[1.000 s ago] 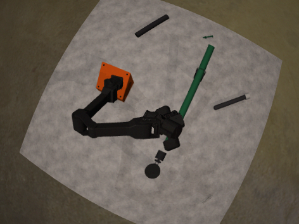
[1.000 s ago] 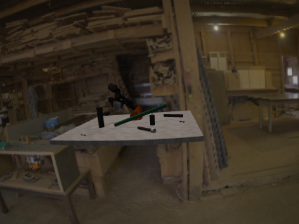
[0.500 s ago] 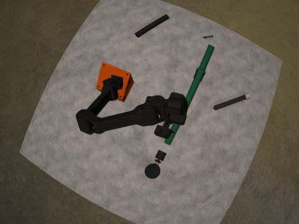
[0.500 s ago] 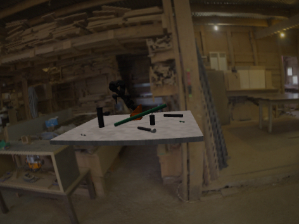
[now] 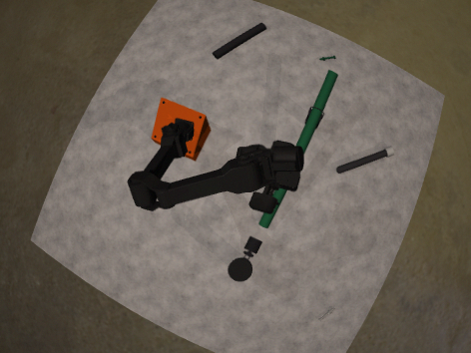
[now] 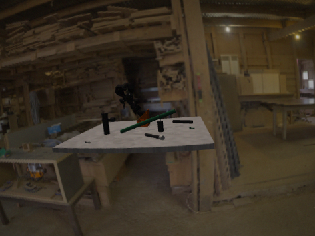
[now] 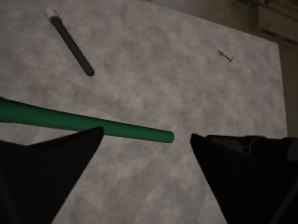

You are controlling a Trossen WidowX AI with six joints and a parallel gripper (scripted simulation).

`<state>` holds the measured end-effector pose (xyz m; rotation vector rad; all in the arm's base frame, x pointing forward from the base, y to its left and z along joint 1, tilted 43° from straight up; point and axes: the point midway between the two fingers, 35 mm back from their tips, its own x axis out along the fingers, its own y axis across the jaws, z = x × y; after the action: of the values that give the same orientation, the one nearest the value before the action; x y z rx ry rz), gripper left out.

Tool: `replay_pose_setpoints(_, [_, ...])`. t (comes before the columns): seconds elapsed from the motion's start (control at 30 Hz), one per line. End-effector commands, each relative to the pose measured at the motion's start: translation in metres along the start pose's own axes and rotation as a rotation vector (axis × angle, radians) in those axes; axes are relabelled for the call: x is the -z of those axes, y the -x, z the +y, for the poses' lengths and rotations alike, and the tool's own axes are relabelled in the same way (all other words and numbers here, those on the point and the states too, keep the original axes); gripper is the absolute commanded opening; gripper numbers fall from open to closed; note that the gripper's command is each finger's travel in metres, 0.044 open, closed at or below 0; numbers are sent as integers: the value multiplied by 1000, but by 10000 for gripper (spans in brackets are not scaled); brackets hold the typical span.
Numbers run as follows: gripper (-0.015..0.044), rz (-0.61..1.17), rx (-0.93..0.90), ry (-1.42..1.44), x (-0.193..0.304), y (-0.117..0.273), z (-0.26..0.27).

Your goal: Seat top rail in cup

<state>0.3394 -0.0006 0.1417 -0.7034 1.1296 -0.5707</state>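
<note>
The green rail [image 5: 324,92] [image 6: 147,121] [image 7: 50,117] passes through the loop cap [image 5: 321,119] on the short post [image 6: 160,127]. It slopes down toward the big post [image 5: 239,269] [image 6: 105,125]; its near end is low, apart from the cup. The black rail-end cup [image 5: 252,244] [image 6: 112,119] sticks out from the band near the post's top, facing roughly toward the rail. My gripper [image 5: 275,176] [image 7: 147,134] is open and empty, well above the rail. In the wrist view the rail's end shows between the fingertips; dark parts of the post assembly are partly hidden by the right finger.
A dark bar [image 5: 239,41] [image 6: 182,121] lies at the far side. A dark grey bar with a pale tip [image 5: 363,161] [image 6: 153,136] [image 7: 72,46] lies beside the rail. A small green piece [image 5: 327,58] [image 6: 191,128] and a thin small piece [image 5: 326,313] [image 6: 87,142] [image 7: 225,55] lie near the edges.
</note>
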Motion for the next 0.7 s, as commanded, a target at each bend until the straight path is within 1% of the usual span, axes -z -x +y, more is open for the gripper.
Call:
replay_pose_setpoints(0.0, [440,83,-34,285,-1,-18,8])
replay_pose_setpoints(0.17, [440,201,-152,797,3,-45,18])
replay_pose_setpoints(0.37, [440,278,-380,1367,12,-78,30])
replay_pose_setpoints(0.43, [440,281,-411,1428,13,-81,31])
replay_pose_setpoints(0.67, [440,281,-411,1428,13,-81,31])
